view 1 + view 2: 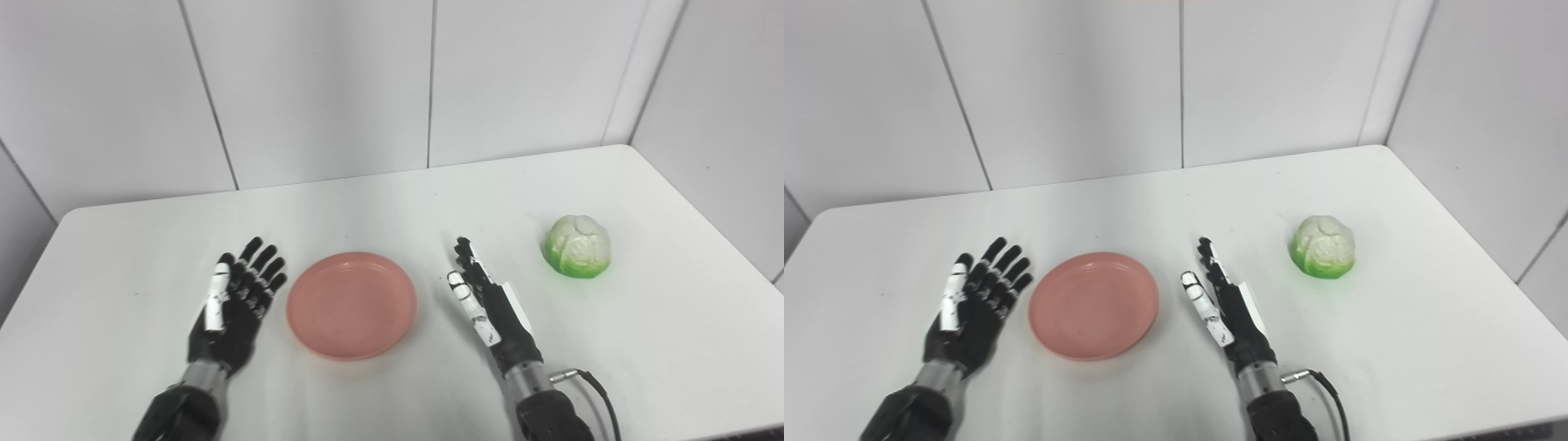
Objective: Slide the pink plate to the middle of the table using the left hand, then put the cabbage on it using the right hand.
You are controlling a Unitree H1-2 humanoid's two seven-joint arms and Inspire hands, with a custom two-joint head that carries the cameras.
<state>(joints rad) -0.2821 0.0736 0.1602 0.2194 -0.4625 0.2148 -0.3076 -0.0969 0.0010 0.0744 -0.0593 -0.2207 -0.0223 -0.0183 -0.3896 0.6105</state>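
Resting my left hand [236, 300] and right hand [487, 303] on table [392, 202], fingers spread, empty — pink plate [351, 304] between them, cabbage [579, 246] off right, path clear.

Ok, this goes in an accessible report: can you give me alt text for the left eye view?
An empty pink plate sits on a white table between two open black robot hands, left hand and right hand. A cabbage rests farther right, untouched.

No legible text or labels
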